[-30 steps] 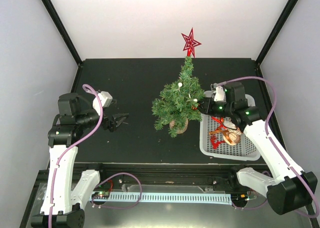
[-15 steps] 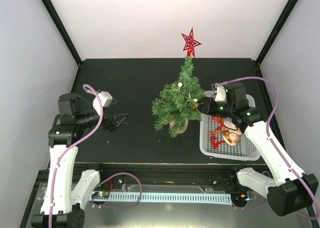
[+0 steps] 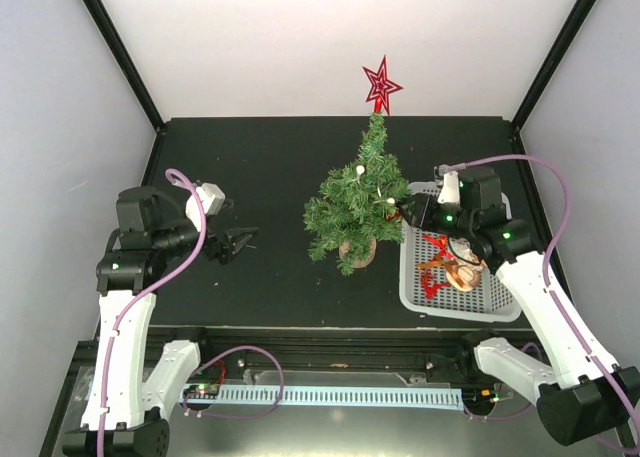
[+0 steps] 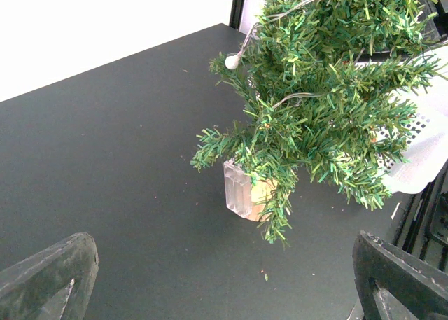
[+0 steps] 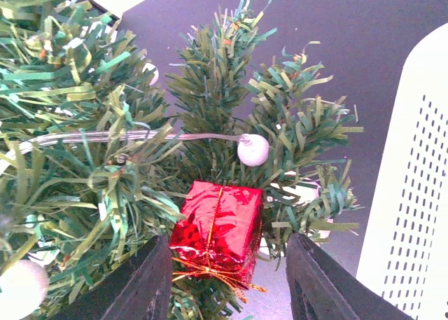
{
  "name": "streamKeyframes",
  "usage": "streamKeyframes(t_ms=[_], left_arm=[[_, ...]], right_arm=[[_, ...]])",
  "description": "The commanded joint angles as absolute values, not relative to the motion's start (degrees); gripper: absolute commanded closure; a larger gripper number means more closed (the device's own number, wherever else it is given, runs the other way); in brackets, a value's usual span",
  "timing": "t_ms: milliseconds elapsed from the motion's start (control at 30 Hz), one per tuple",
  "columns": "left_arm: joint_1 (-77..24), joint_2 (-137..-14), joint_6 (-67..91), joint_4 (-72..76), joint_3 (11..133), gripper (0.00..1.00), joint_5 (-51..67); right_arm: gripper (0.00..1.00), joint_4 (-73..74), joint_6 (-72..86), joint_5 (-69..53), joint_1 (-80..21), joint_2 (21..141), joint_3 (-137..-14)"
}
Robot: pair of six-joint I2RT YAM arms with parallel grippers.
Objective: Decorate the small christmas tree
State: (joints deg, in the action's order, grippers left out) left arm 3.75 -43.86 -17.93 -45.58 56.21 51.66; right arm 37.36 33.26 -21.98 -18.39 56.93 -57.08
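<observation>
My right gripper (image 3: 410,214) has drawn back a little to the right from the tree (image 3: 355,205), and its fingers have parted to a middling gap. The red gift (image 5: 218,225) sits between them on a right-hand branch. The right finger is clear of it; the left may still brush it. I judge that ornament hung. The tree stands mid-table, just left of the basket (image 3: 412,277), which still holds ornaments. My left gripper (image 3: 238,243) hangs wide and empty, well left.

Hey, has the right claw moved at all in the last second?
Yes. In the top view the right claw has backed slightly to the right, away from the small christmas tree, toward the white basket.
</observation>
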Motion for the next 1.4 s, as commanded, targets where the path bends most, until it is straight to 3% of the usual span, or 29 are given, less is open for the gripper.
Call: streamKeyframes(t_ms=[0, 167, 500, 867, 1367], left_arm=[[4.17, -43.16, -17.65, -44.72, 56.34, 0.01, 52.34], [4.18, -43.15, -17.67, -44.74, 56.34, 0.01, 52.21], [3.93, -45.86, -18.66, -46.29, 59.15, 0.01, 49.88], [1.85, -52.83, -19.67, -49.72, 65.60, 0.01, 49.06], [1.56, -48.56, -14.29, -45.01, 61.71, 0.01, 44.56]], right_arm=[[0.54, 38.34, 32.29, -20.09, -18.72, 56.74, -57.95], [0.56, 39.70, 32.61, -16.21, -18.74, 55.22, -58.29], [0.57, 49.29, 36.38, 3.60, -16.38, 54.65, -56.46], [0.59, 44.84, 45.62, 0.02, -1.74, 64.33, -49.05], [0.68, 35.62, 57.72, 1.66, 3.83, 85.61, -54.90]])
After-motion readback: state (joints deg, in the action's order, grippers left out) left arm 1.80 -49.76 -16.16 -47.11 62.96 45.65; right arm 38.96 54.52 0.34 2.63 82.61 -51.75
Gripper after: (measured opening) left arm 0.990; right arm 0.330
